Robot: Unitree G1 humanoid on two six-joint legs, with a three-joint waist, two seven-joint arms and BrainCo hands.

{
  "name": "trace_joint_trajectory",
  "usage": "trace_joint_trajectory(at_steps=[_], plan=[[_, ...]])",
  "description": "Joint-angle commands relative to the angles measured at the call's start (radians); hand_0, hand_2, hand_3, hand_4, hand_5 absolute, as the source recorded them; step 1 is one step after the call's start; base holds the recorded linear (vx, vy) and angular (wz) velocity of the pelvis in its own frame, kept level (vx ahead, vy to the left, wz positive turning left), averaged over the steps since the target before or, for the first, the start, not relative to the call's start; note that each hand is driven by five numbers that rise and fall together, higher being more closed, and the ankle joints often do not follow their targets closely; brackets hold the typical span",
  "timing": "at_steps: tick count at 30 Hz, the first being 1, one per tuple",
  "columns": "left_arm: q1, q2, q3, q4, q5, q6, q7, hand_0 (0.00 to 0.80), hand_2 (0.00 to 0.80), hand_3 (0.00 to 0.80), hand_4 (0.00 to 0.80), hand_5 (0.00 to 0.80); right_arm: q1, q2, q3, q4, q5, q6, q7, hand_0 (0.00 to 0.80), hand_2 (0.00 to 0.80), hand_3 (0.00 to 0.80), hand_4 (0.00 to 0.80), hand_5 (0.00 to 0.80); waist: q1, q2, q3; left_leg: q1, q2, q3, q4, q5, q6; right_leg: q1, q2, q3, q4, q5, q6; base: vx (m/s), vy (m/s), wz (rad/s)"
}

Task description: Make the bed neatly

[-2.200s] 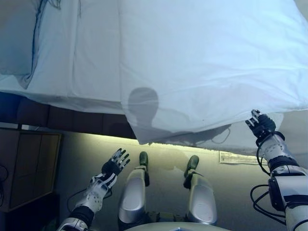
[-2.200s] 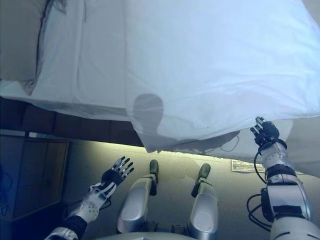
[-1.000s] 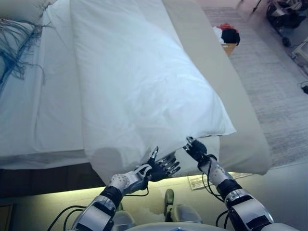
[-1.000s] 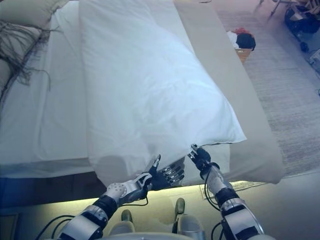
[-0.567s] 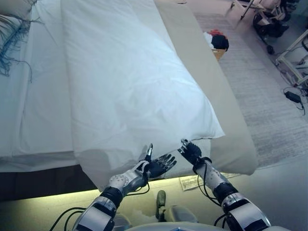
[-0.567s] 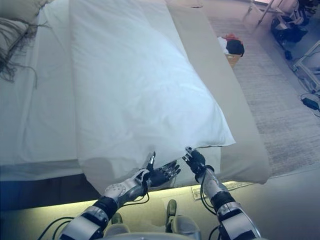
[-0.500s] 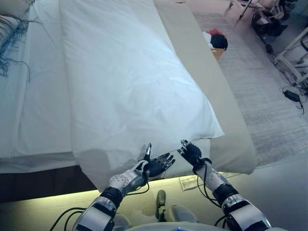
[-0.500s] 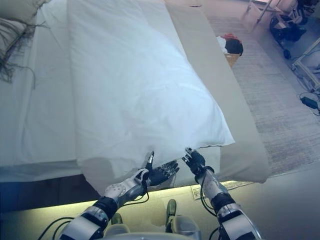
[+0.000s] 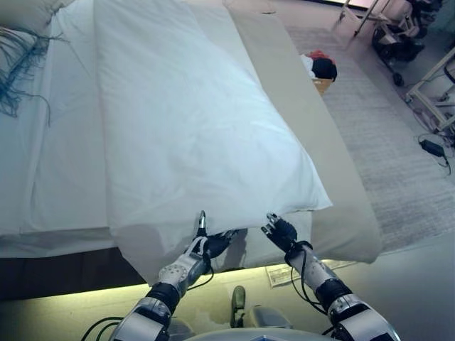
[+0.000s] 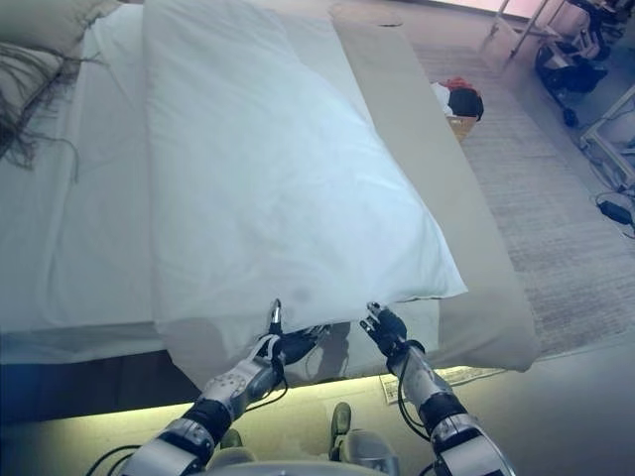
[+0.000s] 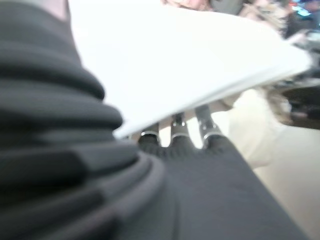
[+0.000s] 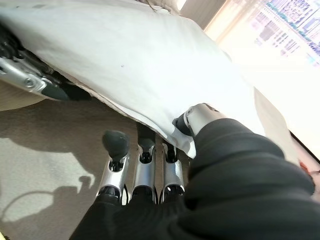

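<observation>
While your right hand [image 12: 150, 170] pinches the duvet [image 9: 192, 135] hem and your left hand [image 9: 201, 245] has its fingers underneath, uneven pulling could skew it.

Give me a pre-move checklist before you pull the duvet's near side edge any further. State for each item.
1. Right hand on the white duvet edge: ok, thumb and fingers pinch the hem.
2. Left hand grip: not ok, its fingers are still open under the duvet edge.
3. Both hands at the same edge: ok, they sit side by side at the near side edge.
4. Duvet squared on the bed: not ok, it lies only along the middle, leaving the sheet bare on the left.
5. Beige cover on the right side: not ok, uncovered.
6. Floor beside the bed: not ok, a basket of clothes stands there.
</observation>
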Motion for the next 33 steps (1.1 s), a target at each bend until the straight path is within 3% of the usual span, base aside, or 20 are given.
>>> trace_joint_trajectory(at_steps=[1,7,8,9,10,21,25,33], plan=[[-0.074,-0.027,0.045,0.041,-0.008,-0.06,-0.049,0.8,0.8,0.8,0.8,0.8,0.009,-0.03,-0.033,-0.021,-0.014,-0.046,0.046,0.8,0.8,0.8,0.8,0.8,0.016,0.026,-0.026,-0.034,0.102,-0.04,0.012,0.035,-0.037,0.032,-0.11,-0.034,0.087,-0.077,0.119,0.041,0.003,0.18],[-0.048,-0.02,0.063,0.02,-0.011,-0.101,-0.044,0.8,0.8,0.8,0.8,0.8,0.025,-0.025,-0.034,-0.013,-0.028,-0.05,0.005,0.8,0.8,0.8,0.8,0.8,0.034,0.027,-0.025,-0.032,0.098,-0.06,0.009,0.032,-0.037,0.041,-0.11,-0.048,0.089,-0.082,0.119,0.018,0.003,0.07],[-0.045,-0.019,0.066,0.02,-0.013,-0.105,-0.043,0.8,0.8,0.8,0.8,0.8,0.028,-0.024,-0.034,-0.011,-0.031,-0.042,0.0,0.634,0.634,0.634,0.634,0.634,0.035,0.028,-0.026,-0.031,0.098,-0.062,0.008,0.033,-0.037,0.043,-0.11,-0.049,0.09,-0.083,0.12,0.041,0.016,0.05],[-0.043,-0.018,0.071,0.022,-0.014,-0.113,-0.039,0.8,0.8,0.8,0.8,0.8,0.032,-0.024,-0.037,-0.005,-0.033,-0.024,-0.007,0.392,0.392,0.392,0.392,0.392,0.037,0.027,-0.027,-0.031,0.098,-0.065,0.008,0.033,-0.038,0.044,-0.11,-0.05,0.091,-0.084,0.12,0.041,0.014,0.08],[-0.041,-0.018,0.075,0.026,-0.014,-0.119,-0.04,0.8,0.8,0.8,0.8,0.8,0.031,-0.025,-0.039,0.004,-0.035,-0.013,-0.011,0.0,0.0,0.0,0.0,0.0,0.039,0.027,-0.027,-0.031,0.098,-0.067,0.007,0.033,-0.038,0.045,-0.109,-0.051,0.091,-0.085,0.119,0.038,0.013,0.12],[-0.037,0.026,0.181,0.078,0.027,-0.174,-0.068,0.8,0.8,0.8,0.8,0.8,0.023,-0.032,-0.061,0.101,-0.042,0.068,-0.043,0.0,0.0,0.0,0.0,0.0,0.067,0.02,-0.01,-0.045,0.097,-0.099,0.002,0.038,-0.04,0.048,-0.104,-0.068,0.095,-0.094,0.114,0.007,0.027,0.06],[0.0,0.039,0.22,0.094,0.118,-0.163,-0.122,0.8,0.8,0.8,0.8,0.8,0.085,-0.044,-0.059,0.117,-0.141,0.131,0.063,0.0,0.0,0.0,0.0,0.0,0.071,0.034,-0.025,-0.046,0.08,-0.111,-0.002,0.034,-0.035,0.058,-0.12,-0.074,0.085,-0.094,0.118,0.015,0.155,0.04],[0.116,0.146,0.446,0.191,0.326,-0.139,-0.242,0.8,0.8,0.8,0.8,0.8,0.202,-0.095,-0.219,0.328,-0.23,0.164,0.162,0.0,0.0,0.0,0.0,0.0,0.093,0.082,-0.059,-0.03,0.027,-0.144,-0.002,0.008,-0.02,0.109,-0.162,-0.104,0.07,-0.104,0.134,0.009,0.144,0.17]])
